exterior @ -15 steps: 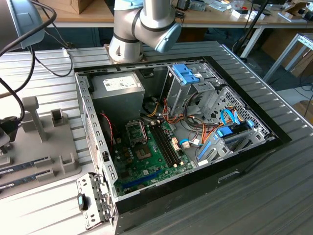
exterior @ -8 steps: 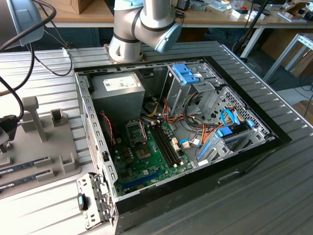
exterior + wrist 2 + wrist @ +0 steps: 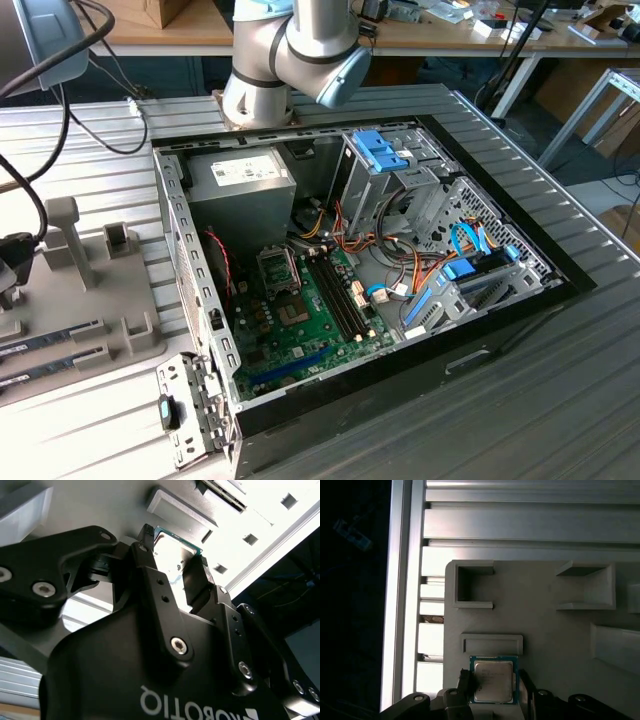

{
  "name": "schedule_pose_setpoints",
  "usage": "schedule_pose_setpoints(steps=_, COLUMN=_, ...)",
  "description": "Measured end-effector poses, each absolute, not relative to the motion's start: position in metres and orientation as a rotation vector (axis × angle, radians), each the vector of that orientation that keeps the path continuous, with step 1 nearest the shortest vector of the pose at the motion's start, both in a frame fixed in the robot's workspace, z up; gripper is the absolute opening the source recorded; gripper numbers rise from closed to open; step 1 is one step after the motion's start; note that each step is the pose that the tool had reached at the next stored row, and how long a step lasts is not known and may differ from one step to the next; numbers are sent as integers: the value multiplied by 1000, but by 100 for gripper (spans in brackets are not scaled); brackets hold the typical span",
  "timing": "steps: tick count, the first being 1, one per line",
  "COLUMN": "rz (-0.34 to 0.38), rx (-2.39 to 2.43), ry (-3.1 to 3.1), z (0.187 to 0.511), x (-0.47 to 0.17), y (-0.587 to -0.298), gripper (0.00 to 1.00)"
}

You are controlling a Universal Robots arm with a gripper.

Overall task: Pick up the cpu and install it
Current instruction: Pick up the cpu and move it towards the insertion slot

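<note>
In both wrist views the cpu (image 3: 493,681) (image 3: 176,555), a flat silver square with a thin green rim, lies on a grey fixture plate (image 3: 545,630), just beside a raised bar (image 3: 492,643). My gripper (image 3: 495,676) (image 3: 173,546) is shut on it, one black finger (image 3: 196,580) pressed against each of two opposite edges. The cpu looks level with the plate. In the exterior view, the green motherboard (image 3: 300,320) lies inside the open computer case (image 3: 480,355), and its socket (image 3: 280,268) stands empty with the frame around it.
The fixture plate (image 3: 90,300) at the exterior view's left carries upright posts (image 3: 62,235) and memory sticks (image 3: 50,345). Ribbed metal tabletop (image 3: 560,410) surrounds the case. Inside the case are cables, drive cages (image 3: 385,165) and a power supply (image 3: 240,185). The arm base (image 3: 262,95) stands behind the case.
</note>
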State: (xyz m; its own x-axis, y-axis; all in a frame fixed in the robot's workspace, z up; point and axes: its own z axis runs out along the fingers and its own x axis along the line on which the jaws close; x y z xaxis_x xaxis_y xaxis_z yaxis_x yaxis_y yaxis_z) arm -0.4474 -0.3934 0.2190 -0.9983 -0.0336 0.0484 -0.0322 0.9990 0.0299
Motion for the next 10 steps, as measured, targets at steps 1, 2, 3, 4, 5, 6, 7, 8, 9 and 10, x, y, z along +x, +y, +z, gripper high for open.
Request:
schedule_pose_setpoints(steps=1, rz=-45, rx=51, ry=-3092, z=219, x=-447, y=-393, gripper=47)
schedule_pose_setpoints(steps=2, rz=-45, rx=51, ry=-3092, z=220, x=-447, y=-393, gripper=47)
schedule_pose_setpoints(steps=3, rz=-45, rx=51, ry=-3092, z=220, x=-447, y=-393, gripper=47)
schedule_pose_setpoints(steps=4, rz=-45, rx=51, ry=-3092, z=221, x=-447, y=-393, gripper=47)
schedule_pose_setpoints(steps=5, rz=-45, rx=51, ry=-3092, z=221, x=-447, y=-393, gripper=47)
schedule_pose_setpoints(steps=6, rz=-45, rx=51, ry=-3092, z=221, x=-447, y=-393, gripper=47)
schedule_pose_setpoints(steps=7, rz=-45, rx=51, ry=-3092, z=222, x=-447, y=-393, gripper=47)
schedule_pose_setpoints(steps=8, rz=-45, rx=51, ry=-3092, z=222, x=-447, y=-393, gripper=47)
schedule_pose_setpoints(steps=9, rz=-45, rx=51, ry=-3092, z=222, x=-447, y=-393, gripper=47)
schedule_pose_setpoints(steps=10, rz=-45, rx=51, ry=-3092, z=223, x=-447, y=-393, gripper=47)
